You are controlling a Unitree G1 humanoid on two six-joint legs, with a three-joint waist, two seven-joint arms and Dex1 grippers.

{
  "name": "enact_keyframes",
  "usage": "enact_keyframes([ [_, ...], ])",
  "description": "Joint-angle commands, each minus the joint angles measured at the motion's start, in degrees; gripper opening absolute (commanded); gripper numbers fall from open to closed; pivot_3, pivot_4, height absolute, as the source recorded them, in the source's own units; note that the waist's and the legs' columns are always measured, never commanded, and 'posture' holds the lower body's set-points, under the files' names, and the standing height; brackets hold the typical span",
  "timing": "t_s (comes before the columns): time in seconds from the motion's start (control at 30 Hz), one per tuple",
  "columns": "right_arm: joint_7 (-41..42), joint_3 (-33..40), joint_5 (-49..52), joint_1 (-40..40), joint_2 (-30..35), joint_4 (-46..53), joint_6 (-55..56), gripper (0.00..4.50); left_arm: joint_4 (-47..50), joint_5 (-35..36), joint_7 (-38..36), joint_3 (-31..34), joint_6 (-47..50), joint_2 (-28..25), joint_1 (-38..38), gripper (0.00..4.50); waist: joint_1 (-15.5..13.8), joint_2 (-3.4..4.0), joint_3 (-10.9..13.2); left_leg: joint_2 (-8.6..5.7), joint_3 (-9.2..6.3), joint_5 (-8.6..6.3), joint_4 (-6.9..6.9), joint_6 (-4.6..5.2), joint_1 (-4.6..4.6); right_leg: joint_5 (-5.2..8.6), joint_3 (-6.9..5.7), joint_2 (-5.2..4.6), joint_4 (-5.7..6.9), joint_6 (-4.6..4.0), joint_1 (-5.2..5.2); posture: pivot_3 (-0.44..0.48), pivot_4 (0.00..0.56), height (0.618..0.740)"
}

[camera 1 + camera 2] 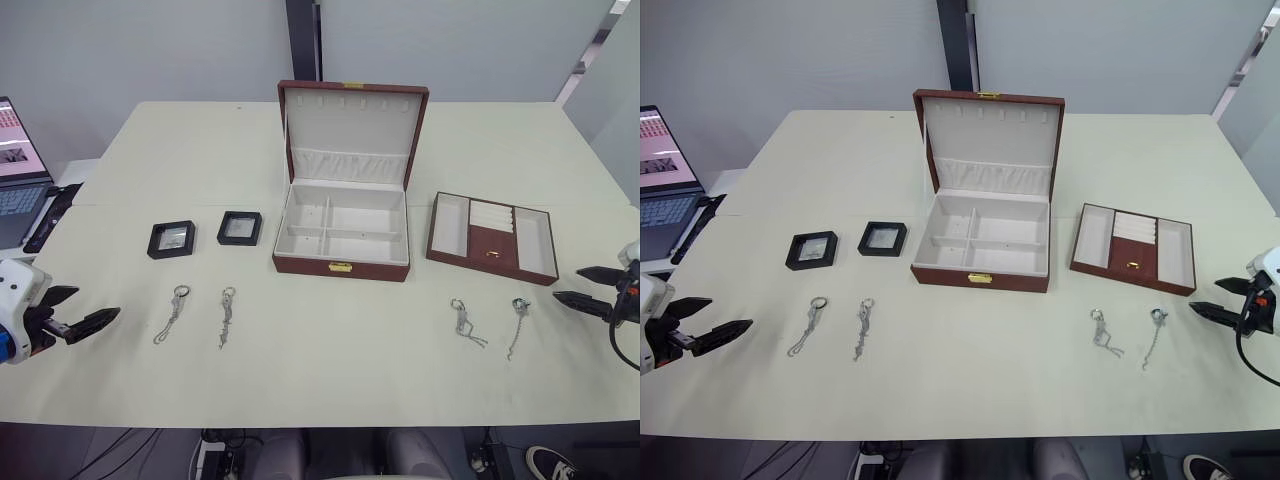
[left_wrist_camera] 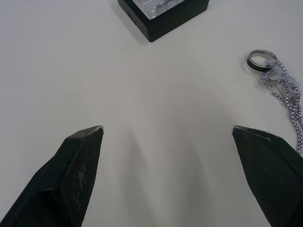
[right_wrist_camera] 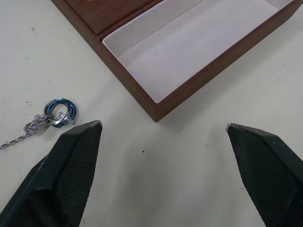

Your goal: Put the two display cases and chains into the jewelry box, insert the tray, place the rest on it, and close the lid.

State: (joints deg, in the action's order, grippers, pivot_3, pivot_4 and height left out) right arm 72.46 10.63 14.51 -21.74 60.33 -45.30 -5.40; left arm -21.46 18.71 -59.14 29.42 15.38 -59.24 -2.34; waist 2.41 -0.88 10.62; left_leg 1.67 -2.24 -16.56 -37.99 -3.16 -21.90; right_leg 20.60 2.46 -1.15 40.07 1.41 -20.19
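Observation:
The dark red jewelry box [image 1: 341,266] stands at the table's middle with its lid [image 1: 352,132] raised and its cream compartments bare. Left of it lie two black display cases [image 1: 171,239] [image 1: 239,227]. Two chains [image 1: 173,313] [image 1: 226,315] lie in front of the cases, and two more chains [image 1: 464,321] [image 1: 516,322] lie in front of the tray [image 1: 491,237], which rests right of the box. My left gripper [image 1: 80,312] is open near the table's left front, short of the nearest chain [image 2: 279,87]. My right gripper [image 1: 582,286] is open at the right edge, beside the tray's corner [image 3: 161,106].
A laptop [image 1: 17,170] and a black bar [image 1: 47,216] sit past the table's left edge. Bare tabletop [image 1: 340,350] stretches in front of the box between the two pairs of chains. Cables lie on the floor below the front edge.

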Motion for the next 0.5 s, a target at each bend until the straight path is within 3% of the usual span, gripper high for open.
enact_keyframes([
  [0.03, 0.22, 1.68, -0.18, -0.46, 1.99, 0.12, 0.74, 4.46, -0.11, -0.58, 0.37, 0.65, -0.55, -0.98, -0.14, 4.50, 0.01, 0.00, 0.00, 0.00, 0.00, 0.00, 0.00, 0.00, 0.00, 0.00, 0.00, 0.00, 0.00, 0.00, 0.00, 0.000, 0.150, 0.740],
  [0.37, -0.34, 2.24, 0.26, 0.01, 1.53, 0.22, 0.88, 4.46, 0.06, -1.21, 1.26, 0.54, -0.40, -0.52, 0.39, 4.50, 0.03, 0.00, 0.00, 0.00, 0.00, 0.00, 0.00, 0.00, 0.00, 0.00, 0.00, 0.00, 0.01, 0.00, 0.00, 0.000, 0.150, 0.740],
  [0.5, -2.02, 6.71, 4.78, -0.71, 0.41, 3.31, -3.03, 4.46, 2.03, 0.54, 4.10, 1.76, 1.55, 1.06, 2.71, 4.50, -0.02, 0.01, 0.00, -0.02, 0.01, 0.00, -0.02, 0.00, 0.00, 0.00, 0.00, -0.01, 0.03, 0.00, 0.00, 0.000, 0.150, 0.740],
])
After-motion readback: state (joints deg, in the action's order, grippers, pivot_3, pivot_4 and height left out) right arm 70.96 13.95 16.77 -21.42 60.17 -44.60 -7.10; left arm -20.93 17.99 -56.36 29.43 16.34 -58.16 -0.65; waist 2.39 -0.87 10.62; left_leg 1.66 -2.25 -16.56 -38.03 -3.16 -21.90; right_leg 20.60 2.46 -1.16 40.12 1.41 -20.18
